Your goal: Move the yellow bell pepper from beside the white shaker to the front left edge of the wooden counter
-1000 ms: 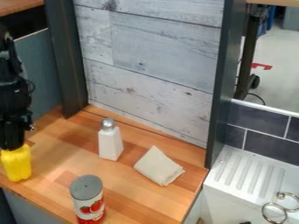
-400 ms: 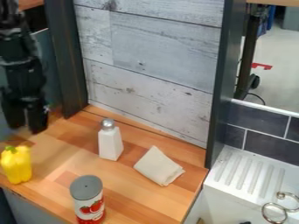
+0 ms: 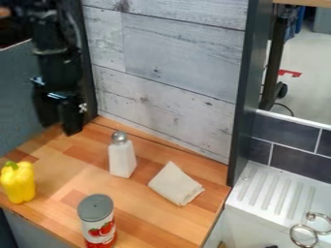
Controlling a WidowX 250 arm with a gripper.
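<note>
End effector: black, two-fingered [image 3: 59, 129], hanging from the black robot arm [image 3: 55, 48] at the upper left. Fingers set apart with a gap between them; nothing held. Position: above the back left part of the desk, in front of the dark upright post [image 3: 90, 94].

Desk [image 3: 145, 206]: wooden, with a surface of light and reddish-brown strips. Items upon it:

– One yellow bell pepper with a green stem [image 3: 18, 183]. Stands upright near the left front edge, below the end effector in the view and apart from it.

– One white, flat-sided bottle with a rounded silver cap [image 3: 122, 159]. Upright, towards the back, to the right of the end effector in the view.

– One cream folded cloth [image 3: 175, 184]. Lies flat and askew, just to the right of the bottle and apart from it.

– One cylindrical can with a grey top and a white-and-red label showing tomatoes [image 3: 97, 220]. Upright at the front, between the pepper and the cloth from left to right, touching neither.

Surroundings: a panel of pale, weathered grey-white boards [image 3: 171, 58] behind the desk; a second dark post [image 3: 248, 92] at its right end. Farther right, dark grey tiles with pale joints [image 3: 294, 162] above a white ribbed draining board [image 3: 265, 191], with curved metal loops [image 3: 304, 236] at the lower right.
</note>
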